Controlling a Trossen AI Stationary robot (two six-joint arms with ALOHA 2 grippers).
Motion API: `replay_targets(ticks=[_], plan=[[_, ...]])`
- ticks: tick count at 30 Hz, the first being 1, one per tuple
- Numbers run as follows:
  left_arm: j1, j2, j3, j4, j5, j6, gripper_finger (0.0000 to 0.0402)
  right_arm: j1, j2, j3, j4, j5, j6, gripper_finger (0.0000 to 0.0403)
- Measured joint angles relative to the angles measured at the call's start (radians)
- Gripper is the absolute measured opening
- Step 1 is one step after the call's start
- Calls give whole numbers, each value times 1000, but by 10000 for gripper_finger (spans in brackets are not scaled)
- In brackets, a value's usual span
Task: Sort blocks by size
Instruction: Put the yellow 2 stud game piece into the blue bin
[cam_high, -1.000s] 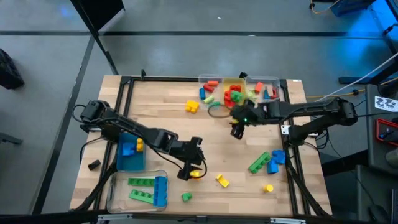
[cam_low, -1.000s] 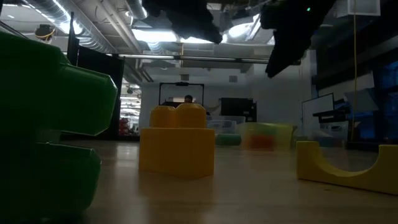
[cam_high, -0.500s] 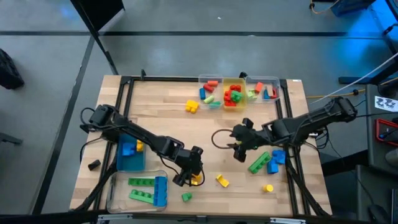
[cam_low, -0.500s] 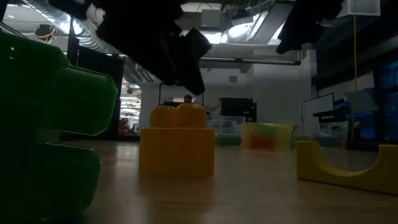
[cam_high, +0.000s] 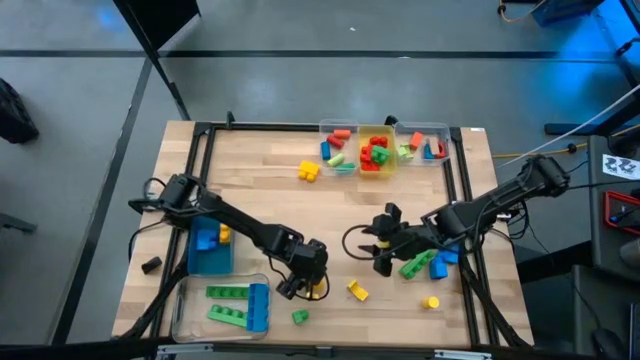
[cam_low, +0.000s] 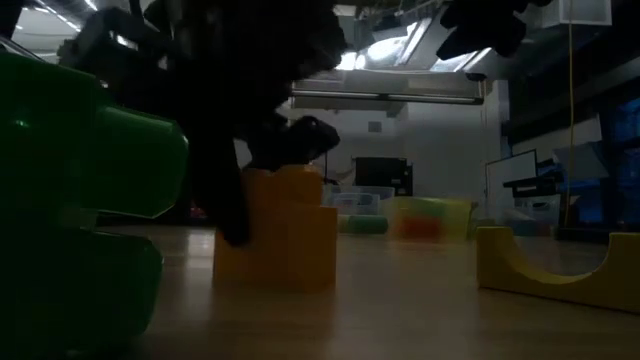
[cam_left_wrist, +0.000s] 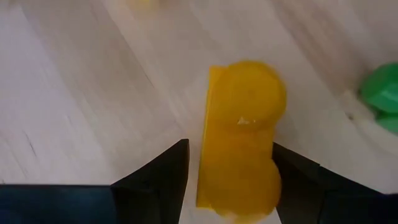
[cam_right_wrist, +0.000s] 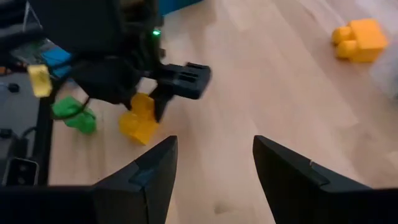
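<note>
Straddling the yellow two-stud block (cam_left_wrist: 241, 140) near the table's front edge, the left gripper (cam_high: 305, 283) stood with its fingers (cam_left_wrist: 155, 177) about half open, one on each long side of the brick; a narrow gap showed on one side, the other side could not be judged, and nothing was yet held. In the left wrist view the block's long axis ran straight between the two fingers, so a plain closing looked like all the next move needed. The low view showed the same brick (cam_low: 278, 228) on the wood with the dark gripper down over it; contact at the tips was lost in shadow. Just beyond it lay a yellow arch piece (cam_high: 357, 291), a small green block (cam_high: 300, 316) and a small yellow block (cam_high: 431, 301), all loose. Farther right the right gripper (cam_high: 382, 254) hung open and empty, near the green bar (cam_high: 416, 262) and blue block (cam_high: 441, 258). The right wrist view looked across at the left gripper, not at its own target. Front left, a clear bin (cam_high: 182, 322) held green bars and a blue one; a blue bin (cam_high: 195, 262) sat behind it. Three small bins (cam_high: 383, 127) at the far edge held mixed bricks, too small to count, with a yellow block (cam_high: 308, 172) beside them.
</note>
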Motion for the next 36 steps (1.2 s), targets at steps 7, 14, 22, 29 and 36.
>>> replay_targets(ticks=[7, 14, 22, 29, 36], plan=[[-1, 12, 0, -6, 0, 30, 158, 47, 97, 0, 65, -2, 138, 211], [0, 5, 0, -3, -1, 25, 119, 104, 175, 0, 74, -2, 330, 211], [0, -90, 81, -149, -4, -55, 119, 164, 258, 0, 87, -2, 434, 211], [-6, -221, 177, -515, -16, -206, 119, 197, 320, 0, 88, -11, 404, 211], [-10, -362, 182, -945, -19, -503, 119, 242, 339, 0, 103, -16, 207, 211]])
